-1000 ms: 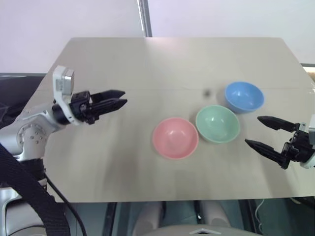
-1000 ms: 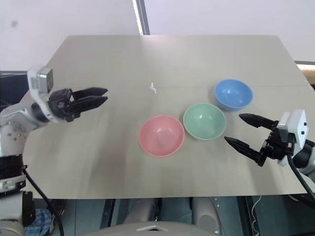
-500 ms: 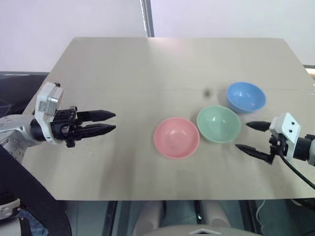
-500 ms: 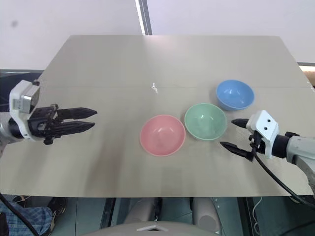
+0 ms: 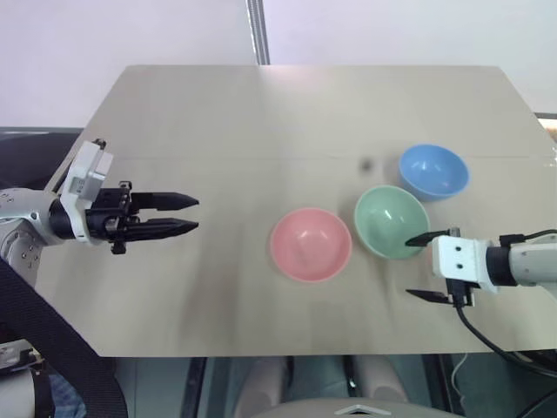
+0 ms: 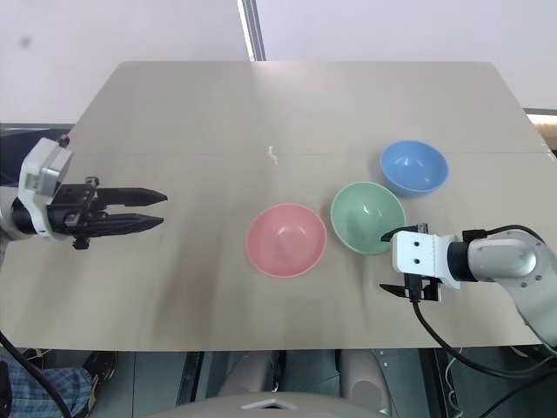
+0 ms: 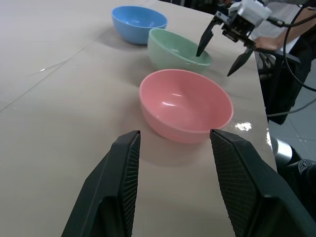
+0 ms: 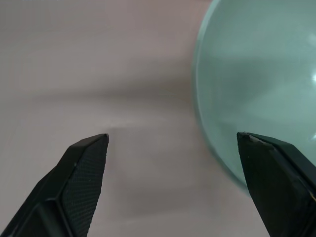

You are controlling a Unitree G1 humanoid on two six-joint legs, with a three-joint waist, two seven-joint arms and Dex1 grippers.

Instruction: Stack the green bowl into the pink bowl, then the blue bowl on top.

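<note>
**Right gripper drops to the green bowl's rim**

Head views: the right gripper point(image 5: 419, 266) has swung down and inward, fingers spread, straddling the near rim of the green bowl point(image 5: 389, 220), which sits between the pink bowl point(image 5: 310, 244) and the blue bowl point(image 5: 432, 170). The left gripper point(image 5: 193, 214) hovers well apart, part-open and empty.

Right wrist view: one fingertip point(image 8: 276, 168) is over the green bowl, the other over the table point(image 8: 98, 74).

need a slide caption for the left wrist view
Open left gripper faces the pink bowl; beyond, the open right gripper straddles the green bowl's rim.
</note>
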